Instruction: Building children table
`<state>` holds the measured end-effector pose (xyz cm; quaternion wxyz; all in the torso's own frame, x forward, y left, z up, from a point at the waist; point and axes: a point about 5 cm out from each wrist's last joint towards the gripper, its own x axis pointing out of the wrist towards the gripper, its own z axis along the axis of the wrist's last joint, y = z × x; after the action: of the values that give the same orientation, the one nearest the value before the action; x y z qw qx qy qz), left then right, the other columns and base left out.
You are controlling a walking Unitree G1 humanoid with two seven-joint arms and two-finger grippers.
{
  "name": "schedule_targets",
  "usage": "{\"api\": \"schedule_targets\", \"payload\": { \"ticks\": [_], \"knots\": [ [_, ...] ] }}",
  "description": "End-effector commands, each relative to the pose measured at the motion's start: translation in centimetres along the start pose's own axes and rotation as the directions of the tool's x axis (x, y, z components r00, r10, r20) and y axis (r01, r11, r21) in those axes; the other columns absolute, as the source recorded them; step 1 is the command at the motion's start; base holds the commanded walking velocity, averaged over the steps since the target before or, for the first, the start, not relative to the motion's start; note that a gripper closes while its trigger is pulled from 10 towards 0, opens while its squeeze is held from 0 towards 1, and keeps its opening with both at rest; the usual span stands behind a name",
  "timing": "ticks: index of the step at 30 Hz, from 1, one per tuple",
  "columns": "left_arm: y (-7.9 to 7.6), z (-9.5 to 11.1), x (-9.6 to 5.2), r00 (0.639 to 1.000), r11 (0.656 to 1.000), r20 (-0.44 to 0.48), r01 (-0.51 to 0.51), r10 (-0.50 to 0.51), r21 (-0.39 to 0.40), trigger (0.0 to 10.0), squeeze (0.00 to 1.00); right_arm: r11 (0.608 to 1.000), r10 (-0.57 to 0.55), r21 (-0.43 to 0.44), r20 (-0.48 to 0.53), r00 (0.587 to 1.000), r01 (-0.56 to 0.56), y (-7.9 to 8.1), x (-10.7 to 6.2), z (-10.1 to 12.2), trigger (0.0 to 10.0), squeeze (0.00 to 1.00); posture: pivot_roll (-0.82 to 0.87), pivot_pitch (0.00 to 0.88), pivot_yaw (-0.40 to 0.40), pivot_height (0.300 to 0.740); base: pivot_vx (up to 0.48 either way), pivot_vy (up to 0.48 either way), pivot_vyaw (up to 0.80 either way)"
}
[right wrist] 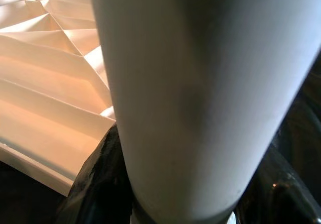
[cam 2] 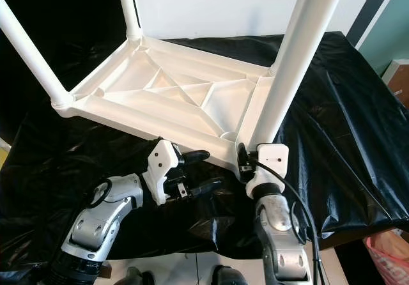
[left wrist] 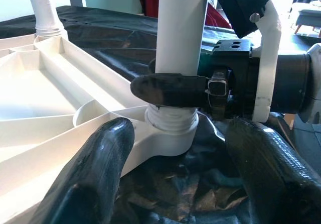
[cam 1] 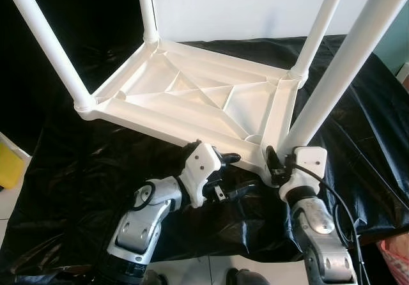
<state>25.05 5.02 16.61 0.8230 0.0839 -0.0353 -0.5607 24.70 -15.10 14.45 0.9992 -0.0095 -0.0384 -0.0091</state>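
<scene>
A white plastic table top (cam 1: pixel 192 93) lies upside down on a black cloth, with its ribbed underside facing up. White legs stand up from its corners. My right gripper (cam 1: pixel 278 162) is shut around the base of the near right leg (cam 1: pixel 345 61), just above its socket. In the left wrist view one of its black fingers (left wrist: pixel 170 89) crosses the front of that leg (left wrist: pixel 181 28). In the right wrist view the leg (right wrist: pixel 200 98) looms close. My left gripper (cam 1: pixel 232 175) is open beside the table's near edge, left of that socket, and holds nothing.
The black cloth (cam 1: pixel 77 170) covers the whole work surface and hangs over its front edge. A yellow object (cam 1: pixel 7 167) sits at the far left and a pink bag (cam 1: pixel 396 253) at the lower right. A white wall stands behind.
</scene>
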Motion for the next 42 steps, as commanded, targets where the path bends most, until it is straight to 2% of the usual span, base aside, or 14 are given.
{"api": "schedule_targets", "payload": {
  "ticks": [1,10,11,16,21,24,25,28,31,32,33,40,41,42],
  "knots": [
    [0.4,0.1,-0.1,0.995,0.995,-0.003,-0.098,0.098,0.011,10.0,0.00,0.999,-0.035,-0.022,-0.086,0.996,0.033,-0.2,-0.4,-1.5,10.0,0.00,-0.10,0.126,-0.012,0.740,0.000,0.000,0.00],
    [0.6,0.1,0.0,0.996,0.996,-0.001,-0.091,0.091,0.018,10.0,0.00,0.999,-0.043,-0.029,-0.062,0.997,0.041,-0.2,-0.2,-1.1,10.0,0.00,-0.11,0.113,-0.008,0.740,0.000,0.000,0.00],
    [0.7,0.2,0.0,0.996,0.996,-0.001,-0.092,0.092,0.019,10.0,0.00,0.999,-0.033,-0.021,-0.055,0.998,0.032,-0.2,-0.1,-1.0,10.0,1.00,-0.11,0.112,-0.009,0.740,0.000,0.000,0.00],
    [0.7,0.2,0.0,0.996,0.995,-0.001,-0.093,0.093,0.020,10.0,0.00,1.000,-0.008,-0.015,-0.026,1.000,0.008,-0.5,-0.1,-0.7,10.0,1.00,-0.10,0.112,-0.007,0.740,0.000,0.000,0.00],
    [0.7,0.1,-0.1,0.996,0.996,-0.006,-0.087,0.087,0.025,10.0,0.00,0.985,0.171,0.026,0.025,0.985,-0.171,-2.0,0.1,0.1,10.0,1.00,-0.11,0.115,0.005,0.740,0.000,0.000,0.00],
    [0.7,0.1,-0.1,0.996,0.996,-0.006,-0.086,0.086,0.025,10.0,0.00,0.983,0.182,0.028,0.027,0.983,-0.183,-2.1,0.1,0.1,10.0,1.00,-0.11,0.115,0.005,0.740,0.000,0.000,0.00],
    [0.7,0.1,-0.1,0.997,0.997,-0.006,-0.080,0.080,0.022,10.0,0.00,0.964,0.264,-0.008,0.028,0.964,-0.264,-2.3,0.3,0.3,10.0,0.00,-0.12,0.117,0.026,0.740,0.000,0.000,0.00],
    [0.6,-0.1,0.0,0.998,0.998,-0.017,-0.060,0.061,0.025,10.0,0.00,0.895,0.441,-0.069,0.006,0.897,-0.440,-2.7,0.7,0.8,10.0,0.00,-0.12,0.118,0.025,0.740,0.000,0.000,0.00],
    [0.6,-0.1,0.0,0.998,0.998,-0.020,-0.057,0.058,0.027,10.0,0.00,0.884,0.464,-0.072,0.003,0.886,-0.463,-2.7,0.8,0.8,10.0,0.00,-0.12,0.118,0.025,0.740,0.000,0.000,0.00],
    [0.5,-0.1,0.1,0.998,0.998,-0.019,-0.055,0.056,0.030,10.0,0.00,0.826,0.556,-0.090,-0.029,0.830,-0.557,-2.7,0.8,0.7,10.0,0.00,-0.12,0.117,0.017,0.740,0.000,0.000,0.00],
    [0.5,-0.1,0.2,0.998,0.998,-0.018,-0.056,0.056,0.031,10.0,0.00,0.806,0.584,-0.093,-0.044,0.811,-0.585,-2.8,0.9,0.5,10.0,0.00,-0.12,0.117,0.016,0.740,0.000,0.000,0.00],
    [0.7,-0.1,0.1,0.997,0.997,-0.013,-0.071,0.072,0.031,10.0,0.00,0.756,0.633,-0.126,-0.107,0.767,-0.642,-3.8,2.0,-0.2,10.0,0.00,-0.11,0.109,0.009,0.740,0.000,0.000,0.00],
    [0.8,-0.1,0.1,0.997,0.997,-0.012,-0.075,0.075,0.032,10.0,0.00,0.749,0.638,-0.137,-0.115,0.761,-0.648,-4.0,2.3,-0.3,4.8,0.00,-0.11,0.107,0.007,0.740,0.000,0.000,0.00],
    [0.8,-0.1,0.1,0.997,0.997,-0.012,-0.075,0.075,0.032,10.0,0.00,0.749,0.638,-0.137,-0.115,0.761,-0.648,-4.0,2.3,-0.3,4.8,0.00,-0.11,0.107,0.007,0.740,0.000,0.000,0.00]
  ]
}}
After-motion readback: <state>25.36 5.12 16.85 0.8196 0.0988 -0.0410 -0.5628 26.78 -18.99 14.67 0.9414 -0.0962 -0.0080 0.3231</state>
